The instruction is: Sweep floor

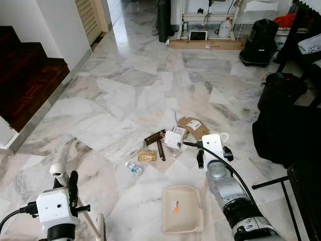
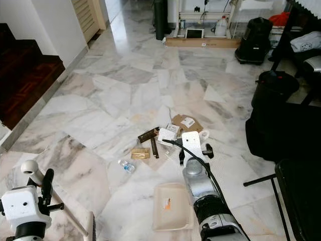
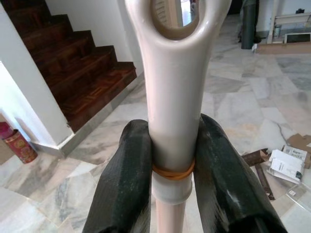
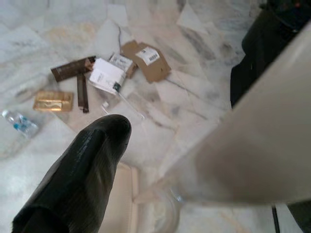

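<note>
Left gripper (image 3: 170,170), in its wrist view, clamps both fingers (image 3: 121,184) round the cream broom handle (image 3: 172,97) just below the hanging loop.

From the head views, that handle slants down toward the bristles at the robot's feet. The right gripper (image 1: 214,156) is open at the long handle of a cream dustpan (image 1: 181,208), pan flat on the marble floor (image 1: 120,95). The litter (image 1: 168,138), cardboard, wrappers and a small bottle (image 1: 133,168), lies just beyond the pan.

Right wrist view: one black finger (image 4: 82,170) beside the blurred handle; litter ahead.

Risk: a hard stroke could scatter the bottle past the pan.
</note>
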Robot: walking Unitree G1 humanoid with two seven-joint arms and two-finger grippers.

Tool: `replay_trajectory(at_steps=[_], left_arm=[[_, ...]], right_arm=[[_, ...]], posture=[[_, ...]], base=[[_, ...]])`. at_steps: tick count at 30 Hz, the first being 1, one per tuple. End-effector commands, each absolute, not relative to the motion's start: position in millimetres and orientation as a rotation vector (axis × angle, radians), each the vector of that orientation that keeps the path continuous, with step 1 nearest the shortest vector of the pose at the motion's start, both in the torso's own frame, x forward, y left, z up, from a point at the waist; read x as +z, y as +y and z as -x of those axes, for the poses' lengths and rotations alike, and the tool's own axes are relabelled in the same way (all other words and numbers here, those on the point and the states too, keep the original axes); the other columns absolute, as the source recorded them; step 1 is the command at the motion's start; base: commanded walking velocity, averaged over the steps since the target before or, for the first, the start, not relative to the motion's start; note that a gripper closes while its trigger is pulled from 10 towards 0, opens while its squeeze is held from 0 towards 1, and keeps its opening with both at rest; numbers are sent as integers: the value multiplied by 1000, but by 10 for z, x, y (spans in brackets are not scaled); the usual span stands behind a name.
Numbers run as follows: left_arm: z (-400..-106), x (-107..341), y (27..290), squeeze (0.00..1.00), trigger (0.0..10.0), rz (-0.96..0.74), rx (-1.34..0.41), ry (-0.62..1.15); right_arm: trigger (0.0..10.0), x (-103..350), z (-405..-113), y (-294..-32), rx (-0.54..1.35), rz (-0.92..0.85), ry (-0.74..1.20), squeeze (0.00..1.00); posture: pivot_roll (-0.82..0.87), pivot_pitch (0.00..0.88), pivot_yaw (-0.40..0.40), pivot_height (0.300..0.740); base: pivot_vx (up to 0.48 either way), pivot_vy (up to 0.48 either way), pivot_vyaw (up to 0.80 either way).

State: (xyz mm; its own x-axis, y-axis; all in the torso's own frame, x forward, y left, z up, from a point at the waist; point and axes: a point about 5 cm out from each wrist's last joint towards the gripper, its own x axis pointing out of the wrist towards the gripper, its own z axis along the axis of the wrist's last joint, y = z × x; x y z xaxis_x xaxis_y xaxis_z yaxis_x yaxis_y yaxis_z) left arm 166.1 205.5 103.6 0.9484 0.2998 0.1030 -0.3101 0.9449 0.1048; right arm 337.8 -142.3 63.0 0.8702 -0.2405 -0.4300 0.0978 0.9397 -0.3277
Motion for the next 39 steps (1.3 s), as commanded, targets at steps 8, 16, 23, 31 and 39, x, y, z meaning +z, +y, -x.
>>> replay_trajectory(at_steps=[8,16,23,31,39], left_arm=[[-1642,1075,2081,0,10000,-136,313,-95],[-1651,1073,2091,0,10000,-138,310,-94],[-1650,1076,2105,0,10000,-140,313,-96],[-1651,1078,2106,0,10000,-139,314,-100],[-1641,1079,2102,0,10000,-137,316,-102]], right_arm=[[10000,618,-3357,-1415,-176,257,486,0],[10000,584,-3361,-1371,-122,186,477,0],[10000,571,-3396,-1372,-109,188,471,0],[10000,574,-3414,-1380,-105,197,459,0],[10000,591,-3448,-1422,-130,238,430,0]], posture=[[-23,110,79,740],[-18,108,83,740],[-14,105,84,740],[-13,103,84,740],[-11,103,83,740]], base=[[0,0,0],[0,0,0],[0,0,0],[0,0,0],[0,0,0]])
